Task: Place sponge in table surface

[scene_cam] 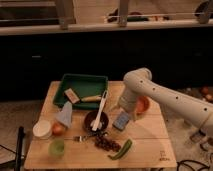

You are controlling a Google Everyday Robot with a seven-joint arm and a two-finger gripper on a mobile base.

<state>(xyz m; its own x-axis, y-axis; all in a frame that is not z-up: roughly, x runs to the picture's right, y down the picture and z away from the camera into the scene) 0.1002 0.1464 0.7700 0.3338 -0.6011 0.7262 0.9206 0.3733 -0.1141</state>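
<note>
The sponge, a small blue-grey block with a paler face, sits at the end of my white arm, just right of the small dark bowl. My gripper is at the sponge, low over the table surface. I cannot tell whether the sponge rests on the pale planks or hangs just above them. The table's small dark logo mark is at the front right corner.
A green tray at the back holds a tan block and a yellow item. A white utensil leans in the bowl. An orange bowl, green chilli, dark grapes, fork, green cup, white cup and folded grey cloth lie around.
</note>
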